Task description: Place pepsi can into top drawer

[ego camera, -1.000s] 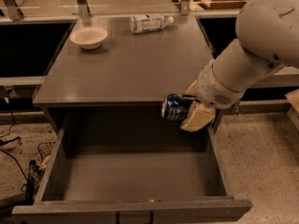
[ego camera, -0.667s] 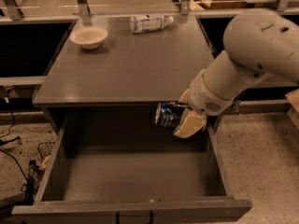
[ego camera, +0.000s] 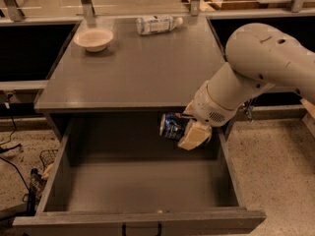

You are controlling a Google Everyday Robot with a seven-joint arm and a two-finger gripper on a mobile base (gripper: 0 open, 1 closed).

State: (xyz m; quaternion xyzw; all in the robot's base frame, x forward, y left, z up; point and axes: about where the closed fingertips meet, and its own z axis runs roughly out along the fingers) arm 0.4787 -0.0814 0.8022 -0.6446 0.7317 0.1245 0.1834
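Gripper (ego camera: 184, 131) clenched on can (ego camera: 172, 126), can tilted sideways, above drawer (ego camera: 58, 177) rear right. Drawer open. Bowl (ego camera: 93, 38), bottle (ego camera: 156, 24) on cabinet top (ego camera: 140, 70) behind drawer.

The gripper (ego camera: 185, 130), clasping the pepsi can (ego camera: 171, 126) over the top drawer's (ego camera: 142, 186) far right, hides the can's right end; the arm (ego camera: 256, 68) runs off the right edge, the drawer handle (ego camera: 141, 229) off the bottom
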